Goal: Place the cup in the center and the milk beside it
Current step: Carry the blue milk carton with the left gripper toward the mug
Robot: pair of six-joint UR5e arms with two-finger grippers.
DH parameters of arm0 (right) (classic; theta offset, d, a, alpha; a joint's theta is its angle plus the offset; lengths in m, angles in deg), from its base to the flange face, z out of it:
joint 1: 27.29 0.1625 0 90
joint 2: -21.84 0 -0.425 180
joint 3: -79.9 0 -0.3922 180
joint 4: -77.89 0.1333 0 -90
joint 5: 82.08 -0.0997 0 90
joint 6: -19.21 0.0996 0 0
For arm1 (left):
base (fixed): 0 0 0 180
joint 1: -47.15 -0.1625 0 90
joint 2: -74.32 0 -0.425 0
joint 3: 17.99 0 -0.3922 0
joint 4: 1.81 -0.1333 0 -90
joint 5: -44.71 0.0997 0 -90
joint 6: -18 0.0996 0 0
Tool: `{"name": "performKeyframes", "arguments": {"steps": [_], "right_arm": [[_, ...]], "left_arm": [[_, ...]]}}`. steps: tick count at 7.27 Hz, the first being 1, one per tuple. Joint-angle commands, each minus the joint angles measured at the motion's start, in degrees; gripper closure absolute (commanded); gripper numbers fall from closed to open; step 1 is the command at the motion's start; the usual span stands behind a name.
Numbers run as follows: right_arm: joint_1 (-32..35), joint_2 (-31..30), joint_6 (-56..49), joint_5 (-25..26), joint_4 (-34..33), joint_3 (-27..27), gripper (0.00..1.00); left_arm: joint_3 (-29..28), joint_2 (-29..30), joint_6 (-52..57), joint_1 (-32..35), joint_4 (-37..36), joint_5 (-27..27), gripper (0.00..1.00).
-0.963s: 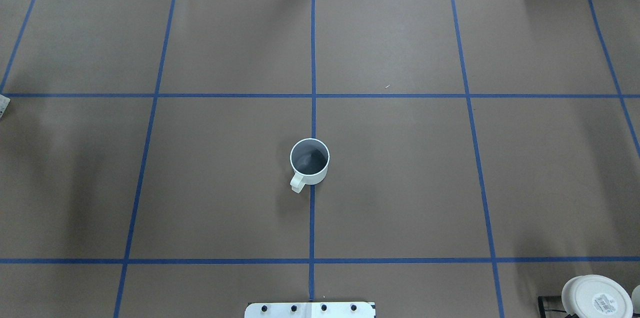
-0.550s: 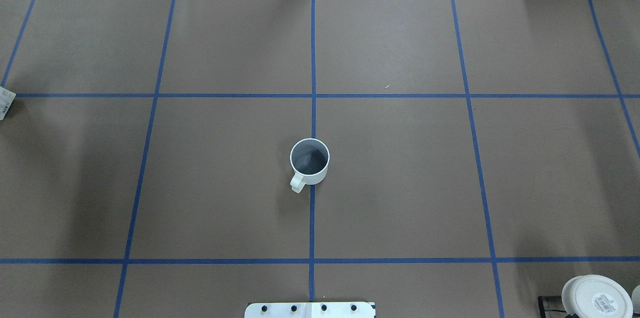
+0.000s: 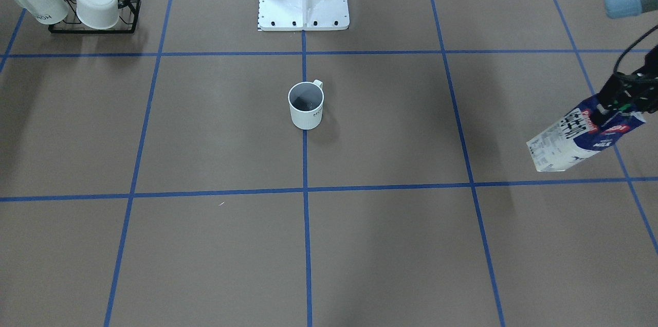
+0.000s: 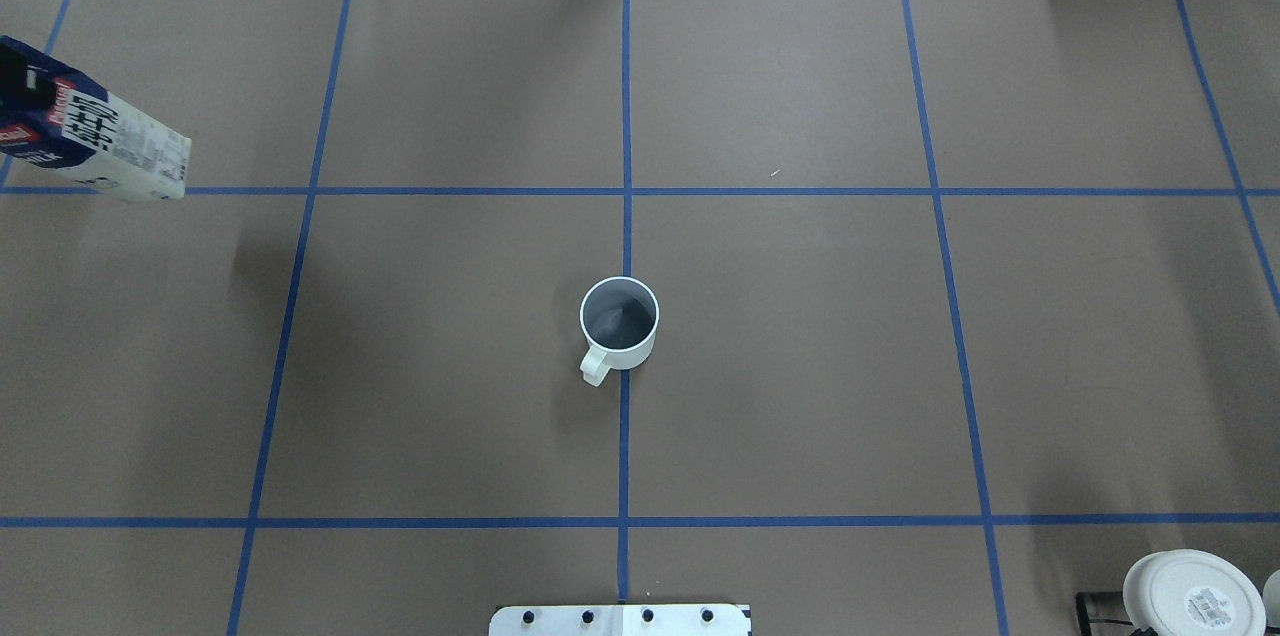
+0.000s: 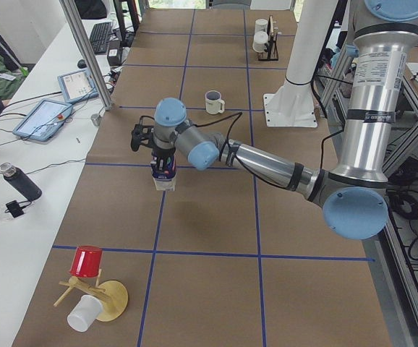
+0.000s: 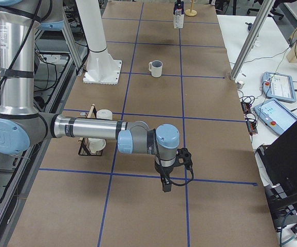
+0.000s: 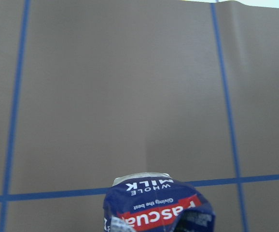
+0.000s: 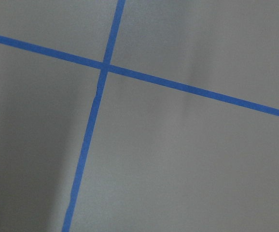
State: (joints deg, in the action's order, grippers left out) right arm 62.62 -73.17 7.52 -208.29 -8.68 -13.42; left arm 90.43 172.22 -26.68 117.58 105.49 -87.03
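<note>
Paperboard milk carton (image 3: 578, 137), blue and white, hangs clear of the tabletop (image 3: 205, 126) at its left end, roughly upright in the left side view. It is well apart from the cup (image 3: 306, 106), which stands upright on the central tape line (image 4: 625, 436) at the centre. The left arm's fingers (image 3: 611, 102) are closed on the carton's upper part, near the gable; in the wrist view the panels there look slightly dented.

Handling, as a judgement: the walls are thin and yield under pressure, so a moderate squeeze high on the body suits it. Whether it is full cannot be told; if so, it is heavy and may swing. Tall and narrow, it tips easily, so it wants its base set flat just beside the rigid, breakable cup, without touching it. The right arm's fingers (image 6: 166, 186) show only in the right side view, low over the near tabletop; whether they are open cannot be told.
</note>
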Motion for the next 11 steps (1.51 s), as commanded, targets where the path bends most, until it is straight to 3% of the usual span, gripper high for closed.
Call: {"name": "performKeyframes", "arguments": {"steps": [1,4,6,9,11], "right_arm": [[0.0,0.0,0.0,0.0,0.0,0.24,0.0],[0.0,0.09,-0.17,0.0,0.0,0.33,0.0],[-0.17,0.09,-0.08,0.0,0.0,0.42,0.0],[-0.26,0.18,-0.08,0.0,0.0,0.42,0.0],[-0.26,0.18,0.0,0.0,0.0,0.42,0.0]], "left_arm": [[7.58,9.28,-9.95,-9.93,-14.96,6.3,1.0],[6.55,24.76,-19.37,-24.43,-28.52,14.73,1.0],[5.41,25.94,-21.84,-32.61,-29.17,21.93,1.0],[1.37,31.2,-27.38,-37.65,-29.0,24.95,1.0],[1.27,31.31,-28.0,-39.23,-28.73,26.08,1.0]]}}
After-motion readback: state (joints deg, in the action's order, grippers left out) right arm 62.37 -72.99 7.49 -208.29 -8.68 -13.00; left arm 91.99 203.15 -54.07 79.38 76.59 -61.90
